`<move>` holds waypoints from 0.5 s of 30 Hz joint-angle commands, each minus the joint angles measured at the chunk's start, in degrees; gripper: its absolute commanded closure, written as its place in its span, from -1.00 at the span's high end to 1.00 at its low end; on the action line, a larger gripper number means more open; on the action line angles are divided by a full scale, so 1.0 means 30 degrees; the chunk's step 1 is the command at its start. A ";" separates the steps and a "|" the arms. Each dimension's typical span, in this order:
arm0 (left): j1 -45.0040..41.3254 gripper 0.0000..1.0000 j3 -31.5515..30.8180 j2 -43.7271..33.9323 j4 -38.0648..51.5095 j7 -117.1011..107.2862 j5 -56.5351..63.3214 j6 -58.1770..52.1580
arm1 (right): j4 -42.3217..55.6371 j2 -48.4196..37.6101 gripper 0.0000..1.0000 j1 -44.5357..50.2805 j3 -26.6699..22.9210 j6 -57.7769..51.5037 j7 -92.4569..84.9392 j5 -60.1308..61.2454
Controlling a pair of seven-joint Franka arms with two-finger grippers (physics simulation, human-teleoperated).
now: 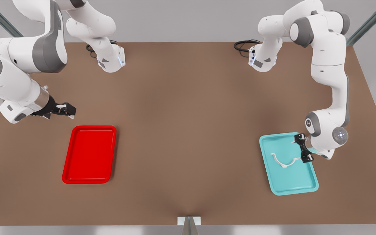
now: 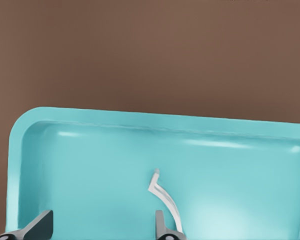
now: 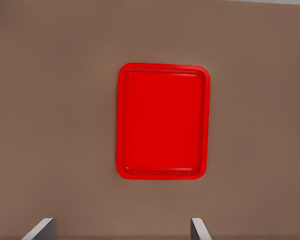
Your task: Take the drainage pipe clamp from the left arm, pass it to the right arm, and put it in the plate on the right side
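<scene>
Two trays on the brown counter (image 1: 188, 137): red plate (image 1: 89, 154) toward the front view's left, teal tray (image 1: 287, 164) toward its right, well apart. Drainage pipe clamp (image 1: 285, 161) lies flat inside the teal tray. Left hand (image 1: 303, 148) low over that tray, fingers (image 2: 160, 227) apart, one tip just beside the clamp's end. Right hand (image 1: 66, 109) hangs above the counter near the plate's far corner, fingers (image 3: 200, 231) spread, gripping nothing.

Clamp (image 1: 285, 161) lies in teal tray (image 1: 277, 189); left gripper (image 1: 302, 148) open, low over it. Right gripper (image 1: 67, 110) hovers beyond red plate (image 1: 88, 179).
</scene>
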 commanded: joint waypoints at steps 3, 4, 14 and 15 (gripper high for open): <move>-0.0112 0.99 0.0002 0.0482 -0.0279 -1.0334 0.0387 0.3060 | -0.0020 -0.0050 1.00 -0.0001 0.0001 -0.0018 0.0494 0.0041; -0.0112 0.99 0.0002 0.0570 -0.0279 -1.0334 0.0387 0.3091 | -0.0021 -0.0051 1.00 -0.0001 0.0147 -0.0165 0.0670 0.0041; -0.0288 0.99 0.0002 0.1537 -0.0250 -1.0188 0.0768 0.6518 | 0.0038 -0.0021 1.00 -0.0206 0.0440 -0.0223 0.1169 0.0041; -0.0288 0.99 0.0002 0.1771 -0.0250 -1.0188 0.0739 0.6899 | 0.0038 -0.0021 1.00 -0.0265 0.0440 -0.0223 0.1168 0.0041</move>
